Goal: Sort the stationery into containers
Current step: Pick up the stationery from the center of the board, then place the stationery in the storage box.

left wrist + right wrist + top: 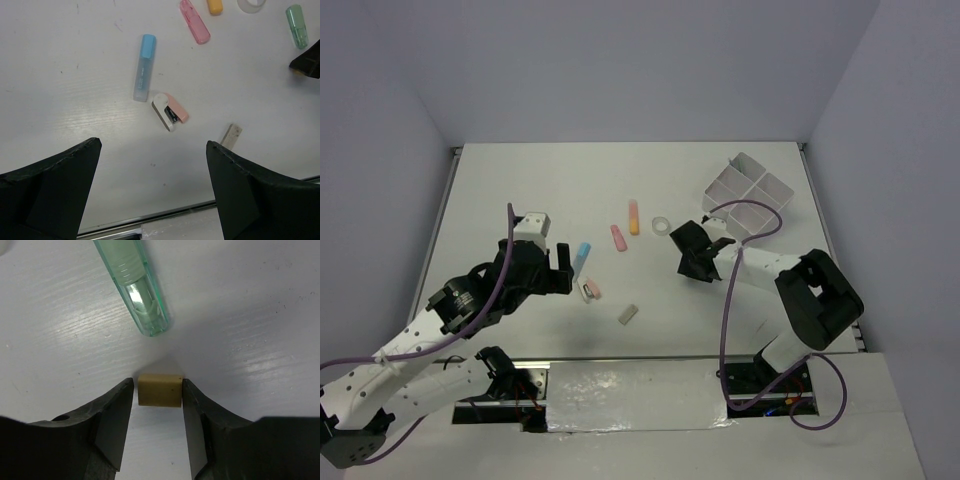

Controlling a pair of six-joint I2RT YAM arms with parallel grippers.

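A small beige eraser (pixel 159 390) lies on the white table, and my right gripper (pixel 157 384) is closing on its two sides. Just beyond it lies a clear green highlighter (pixel 135 287). In the top view this gripper (pixel 692 262) is low over the table, down and left of the white four-compartment tray (pixel 738 160). My left gripper (pixel 153 144) hangs wide open with nothing between its fingers, near a blue highlighter (pixel 144 67) and a pink-and-white mini stapler (pixel 170 111).
A pink piece (pixel 618 238), an orange piece (pixel 633 217) and a clear tape ring (pixel 660 225) lie mid-table. A grey-beige block sits nearer the front edge. The tray stands at the back right corner, tilted diamond-wise.
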